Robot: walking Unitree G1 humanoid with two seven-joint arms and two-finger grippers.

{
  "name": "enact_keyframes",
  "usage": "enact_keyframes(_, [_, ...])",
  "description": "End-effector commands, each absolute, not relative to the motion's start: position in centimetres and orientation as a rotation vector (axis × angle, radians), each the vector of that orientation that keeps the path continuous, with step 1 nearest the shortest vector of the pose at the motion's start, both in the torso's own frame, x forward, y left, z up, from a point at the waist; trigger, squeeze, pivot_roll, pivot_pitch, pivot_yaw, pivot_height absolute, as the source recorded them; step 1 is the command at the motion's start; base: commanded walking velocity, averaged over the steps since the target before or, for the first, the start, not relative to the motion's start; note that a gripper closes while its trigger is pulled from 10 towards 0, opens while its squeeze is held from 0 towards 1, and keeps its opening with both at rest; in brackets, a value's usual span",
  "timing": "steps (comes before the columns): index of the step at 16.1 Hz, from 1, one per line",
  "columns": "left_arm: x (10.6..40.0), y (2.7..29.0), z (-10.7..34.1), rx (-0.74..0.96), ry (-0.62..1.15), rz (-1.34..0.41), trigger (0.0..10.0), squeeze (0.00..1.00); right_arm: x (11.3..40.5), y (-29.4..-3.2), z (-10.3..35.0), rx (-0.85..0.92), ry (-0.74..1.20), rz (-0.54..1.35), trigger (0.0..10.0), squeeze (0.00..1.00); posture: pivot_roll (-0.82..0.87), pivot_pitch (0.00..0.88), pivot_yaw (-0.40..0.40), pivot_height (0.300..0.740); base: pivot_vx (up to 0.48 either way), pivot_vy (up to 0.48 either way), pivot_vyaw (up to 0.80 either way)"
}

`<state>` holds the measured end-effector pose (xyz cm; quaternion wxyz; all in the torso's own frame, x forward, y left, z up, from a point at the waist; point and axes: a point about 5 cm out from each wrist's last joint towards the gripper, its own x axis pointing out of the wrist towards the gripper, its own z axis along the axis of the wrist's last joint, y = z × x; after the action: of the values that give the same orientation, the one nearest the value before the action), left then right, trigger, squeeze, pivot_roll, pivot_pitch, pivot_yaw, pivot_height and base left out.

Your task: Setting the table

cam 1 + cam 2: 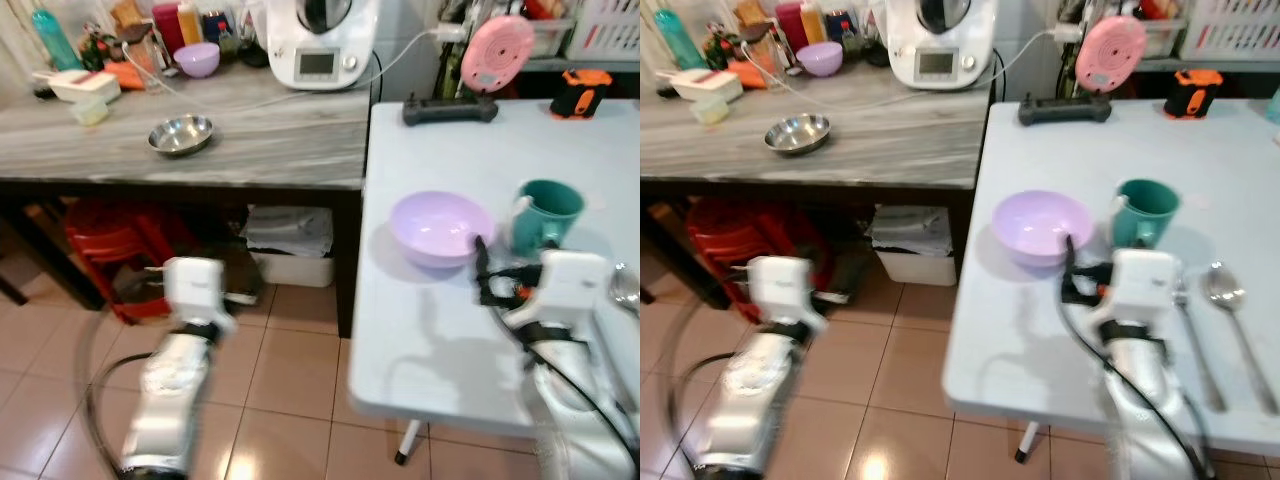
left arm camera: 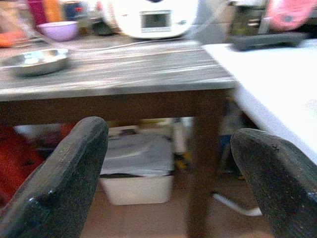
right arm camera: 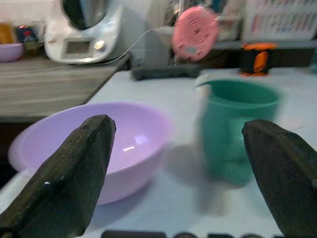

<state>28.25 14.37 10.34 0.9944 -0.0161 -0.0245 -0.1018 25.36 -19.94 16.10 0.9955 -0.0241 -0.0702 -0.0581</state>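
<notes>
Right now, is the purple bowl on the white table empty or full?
Empty. The purple bowl sits upright beside the green mug; its bare glossy inside shows from the head and past the open right gripper.

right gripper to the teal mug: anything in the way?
Nothing visible. The right gripper is open over the white table, with the teal mug straight ahead between its fingers. The purple bowl sits apart, on the mug's left.

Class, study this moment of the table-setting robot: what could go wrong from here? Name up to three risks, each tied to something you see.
1. The right gripper, fingers open, sits low and close to the purple bowl and the green mug; a forward push might shove or tip either.
2. The fork and spoon lie beside the right arm, which could sweep them askew.
</notes>
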Motion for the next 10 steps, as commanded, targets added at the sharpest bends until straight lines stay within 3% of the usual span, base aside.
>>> enact_keyframes(1, [28.4,15.4,10.4,-0.002,-0.038,-0.177,10.0,0.0,25.5,-19.3,16.3,-0.033,-0.145,-0.1,10.0,0.0,-0.14,0.06,0.08,0.74,0.0,0.0,0.0])
enact_keyframes(4, [27.9,15.1,9.5,-0.022,0.016,-0.264,10.0,0.0,25.7,-19.4,16.2,-0.038,-0.131,-0.101,10.0,0.0,-0.14,0.06,0.08,0.74,0.0,0.0,0.0])
enact_keyframes(5, [26.6,14.0,8.7,-0.037,0.042,-0.472,10.0,0.0,26.3,-19.6,16.5,-0.063,-0.122,-0.075,10.0,0.0,-0.14,0.063,0.078,0.74,0.0,0.0,0.0])
enact_keyframes(6, [26.2,13.8,8.7,-0.022,0.03,-0.529,10.0,0.0,26.6,-19.6,16.8,-0.071,-0.124,-0.049,10.0,0.0,-0.14,0.063,0.078,0.74,0.0,0.0,0.0])
enact_keyframes(10, [26.0,13.8,8.6,-0.012,0.027,-0.578,10.0,0.0,28.8,-19.9,17.2,-0.2,-0.079,0.073,10.0,0.0,-0.14,0.07,0.08,0.74,0.0,0.0,0.0])
